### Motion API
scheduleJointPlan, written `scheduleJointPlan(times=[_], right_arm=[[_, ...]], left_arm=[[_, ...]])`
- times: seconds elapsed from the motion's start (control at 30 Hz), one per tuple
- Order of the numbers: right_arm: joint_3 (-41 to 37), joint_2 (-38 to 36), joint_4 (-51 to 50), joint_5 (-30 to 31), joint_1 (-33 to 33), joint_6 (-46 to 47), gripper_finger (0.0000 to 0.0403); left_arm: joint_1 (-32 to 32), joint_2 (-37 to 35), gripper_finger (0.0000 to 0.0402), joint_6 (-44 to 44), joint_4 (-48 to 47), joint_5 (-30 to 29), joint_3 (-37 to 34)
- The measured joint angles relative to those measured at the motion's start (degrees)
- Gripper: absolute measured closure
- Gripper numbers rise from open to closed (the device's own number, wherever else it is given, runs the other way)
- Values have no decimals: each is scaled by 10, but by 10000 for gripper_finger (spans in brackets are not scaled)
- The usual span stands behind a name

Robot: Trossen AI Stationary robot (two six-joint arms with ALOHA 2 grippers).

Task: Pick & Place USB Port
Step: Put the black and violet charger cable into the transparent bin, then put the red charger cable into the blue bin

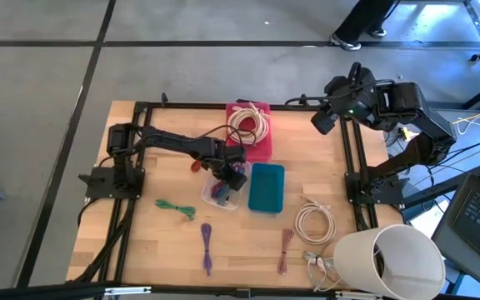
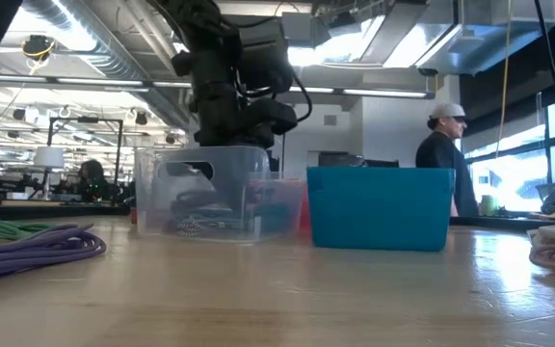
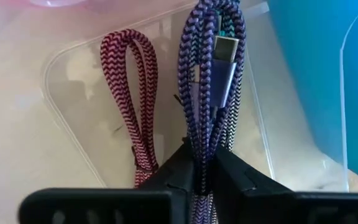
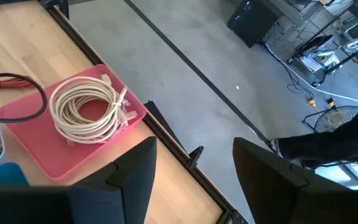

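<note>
My left gripper (image 1: pixel 226 180) reaches down over the clear bin (image 1: pixel 211 200) and is shut on a purple braided USB cable bundle (image 3: pixel 199 81). The bundle's silver plug (image 3: pixel 225 48) shows past the fingers. A maroon braided cable (image 3: pixel 135 93) lies on the clear bin's floor beside it. The teal bin (image 1: pixel 266 187) stands right of the clear bin. In the low view, the left gripper (image 2: pixel 234 120) stands above the clear bin (image 2: pixel 152 193). My right gripper (image 4: pixel 194 168) is open, held high past the table's far right corner, touching nothing. My left gripper pinches the purple cable bundle (image 3: pixel 201 152) between its two fingers (image 3: pixel 232 177), several strands together, coming from above and pointing down. The fingers lie along the bundle. Its looped end (image 3: pixel 216 12) reaches on past the fingertips over the clear bin's floor.
A pink bin (image 1: pixel 261 146) at the far edge holds a coiled white cable (image 1: pixel 247 122). Green (image 1: pixel 177 208), purple (image 1: pixel 207 244) and maroon (image 1: pixel 283 248) cables and a white coil (image 1: pixel 314 221) lie on the near table. A white cone (image 1: pixel 386 260) sits at the near right corner. A person (image 2: pixel 444 154) stands beyond.
</note>
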Motion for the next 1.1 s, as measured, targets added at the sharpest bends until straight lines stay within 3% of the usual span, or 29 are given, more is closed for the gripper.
scheduleJointPlan(times=[0.4, 0.6, 0.77, 1.0, 1.1], right_arm=[[0, 0, 0, 0, 0, 0, 188], [0, 0, 0, -1, 0, 0, 188], [0, 0, 0, -3, 0, 0, 188], [0, -6, 0, -17, 0, 12, 188], [0, -7, 0, -13, 0, 14, 188]], left_arm=[[3, -9, 257, 24, 2, 72, 0], [17, -63, 218, 17, 10, 115, 0], [35, -141, 214, 23, -17, 81, 0], [66, -248, 217, 86, -207, -123, 1], [98, -252, 217, 122, -261, -153, 0]])
